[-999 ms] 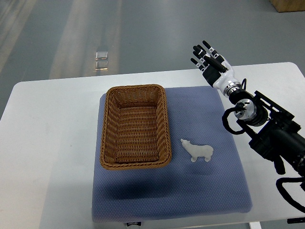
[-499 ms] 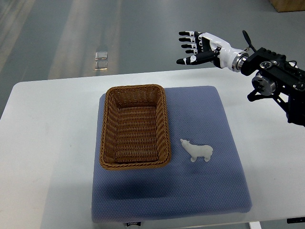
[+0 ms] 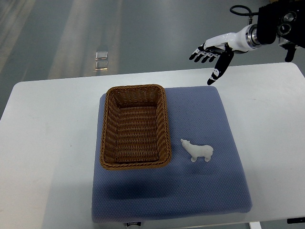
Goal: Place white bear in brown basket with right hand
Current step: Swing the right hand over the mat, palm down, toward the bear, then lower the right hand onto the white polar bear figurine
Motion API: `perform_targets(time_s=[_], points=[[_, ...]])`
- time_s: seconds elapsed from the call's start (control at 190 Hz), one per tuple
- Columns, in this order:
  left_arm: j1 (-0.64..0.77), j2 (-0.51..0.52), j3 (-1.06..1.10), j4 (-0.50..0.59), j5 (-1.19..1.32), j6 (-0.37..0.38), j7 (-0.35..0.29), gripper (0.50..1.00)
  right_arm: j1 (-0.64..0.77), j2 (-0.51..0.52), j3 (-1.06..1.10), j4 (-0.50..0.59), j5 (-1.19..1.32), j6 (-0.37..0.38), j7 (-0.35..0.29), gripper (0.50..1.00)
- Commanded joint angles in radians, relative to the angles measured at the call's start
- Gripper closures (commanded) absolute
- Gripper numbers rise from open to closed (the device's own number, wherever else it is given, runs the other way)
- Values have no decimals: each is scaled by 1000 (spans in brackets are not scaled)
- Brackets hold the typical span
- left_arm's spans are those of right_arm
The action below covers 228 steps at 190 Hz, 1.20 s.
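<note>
A small white bear lies on its side on the blue mat, just right of the brown wicker basket. The basket holds nothing I can see. My right hand hangs high above the mat's far right corner, well away from the bear. Its fingers are spread and hold nothing, with the thumb pointing down. Its black and white forearm enters from the top right corner. The left arm does not show.
The mat lies on a white table whose far edge runs just beyond the basket. Grey floor lies past it, with a small bright floor plate. My right wrist covers the wooden box corner at the top right.
The right arm has swung back toward the top right corner. The hand turned from palm-sideways to fingers pointing down-left. Bear and basket have not moved.
</note>
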Motion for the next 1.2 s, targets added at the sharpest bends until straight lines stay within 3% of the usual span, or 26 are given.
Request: perform_targets(time_s=[0.0, 0.163, 0.415, 0.51, 0.631, 0.936, 1.193], points=[[1, 0, -2, 0, 0, -1, 0, 500, 37, -60, -2, 84, 63, 1, -70, 574], [-1, 0, -2, 0, 0, 0, 0, 500, 55, -163, -46, 237, 249, 1, -168, 574], [1, 0, -2, 0, 0, 0, 0, 500, 31, -264, -63, 394, 266, 1, -160, 579], [1, 0, 0, 0, 0, 0, 0, 500, -17, -281, -57, 436, 267, 1, -128, 579], [-1, 0, 0, 0, 0, 0, 0, 500, -67, -272, -56, 461, 267, 1, -85, 581], [1, 0, -2, 9, 0, 0, 0, 500, -178, -216, -52, 478, 256, 0, -52, 581], [1, 0, -2, 8, 0, 0, 0, 500, -262, -186, -51, 476, 197, -137, -32, 583]])
